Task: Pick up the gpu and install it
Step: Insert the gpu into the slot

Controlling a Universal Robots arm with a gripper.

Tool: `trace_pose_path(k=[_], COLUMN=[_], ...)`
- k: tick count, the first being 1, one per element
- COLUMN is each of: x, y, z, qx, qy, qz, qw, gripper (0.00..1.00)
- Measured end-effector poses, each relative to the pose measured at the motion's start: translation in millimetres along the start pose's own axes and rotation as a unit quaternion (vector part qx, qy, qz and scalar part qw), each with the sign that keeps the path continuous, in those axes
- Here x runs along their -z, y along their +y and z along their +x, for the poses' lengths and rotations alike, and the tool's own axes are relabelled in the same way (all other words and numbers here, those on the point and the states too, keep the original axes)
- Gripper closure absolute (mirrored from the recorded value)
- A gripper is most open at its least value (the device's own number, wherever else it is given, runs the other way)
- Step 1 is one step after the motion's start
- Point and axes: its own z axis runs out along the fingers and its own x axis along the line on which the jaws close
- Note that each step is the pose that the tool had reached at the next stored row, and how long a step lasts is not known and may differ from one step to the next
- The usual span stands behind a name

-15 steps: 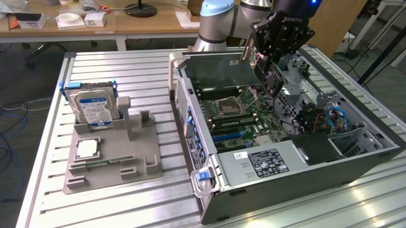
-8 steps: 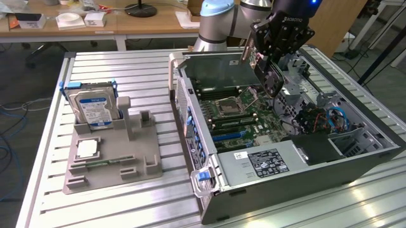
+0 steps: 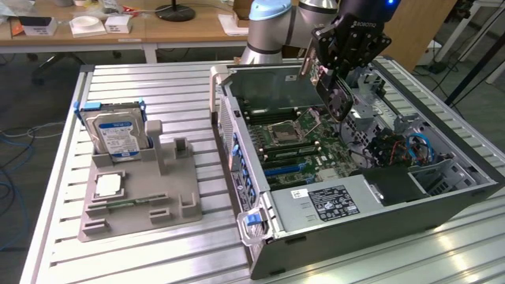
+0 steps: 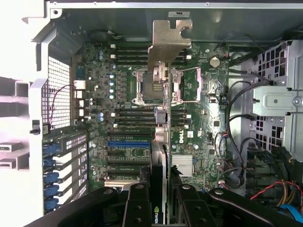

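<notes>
**Ribbed metal bench (image 3: 158,86), open tower, card in the jaws**

The gripper (image 3: 334,80) is closed on the gpu (image 3: 339,102), which hangs edge-on in the upper right of the exterior view. It is above the motherboard (image 3: 308,145) of the open computer case (image 3: 379,225).

In the wrist view the card's silvery bracket (image 4: 169,42) is at its far end, and a green Nvidia mark sits between the fingers (image 4: 137,203). Most of the card's face is hidden.

"ROBOTIQ" reads on the gripper body and "DELL" on the board. The power supply (image 3: 327,201) label is too small to read.

At centre left, a grey holder (image 3: 170,189) carries one hard drive (image 3: 118,133) with a blue-white label, one processor (image 3: 108,186) and one memory stick (image 3: 118,205).
</notes>
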Motion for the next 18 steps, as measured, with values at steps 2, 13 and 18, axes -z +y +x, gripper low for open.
trace_pose_path(k=[2, 13, 18], x=[0.0, 0.0, 0.0], y=[0.0, 0.0, 0.0], z=[0.0, 0.0, 0.0], qx=[0.001, 0.004, 0.012], qy=[0.0, 0.0001, 0.0003], qz=[0.0, 0.0001, 0.0004], qw=[1.0, 1.0, 0.9999], gripper=[0.74, 0.74, 0.74])
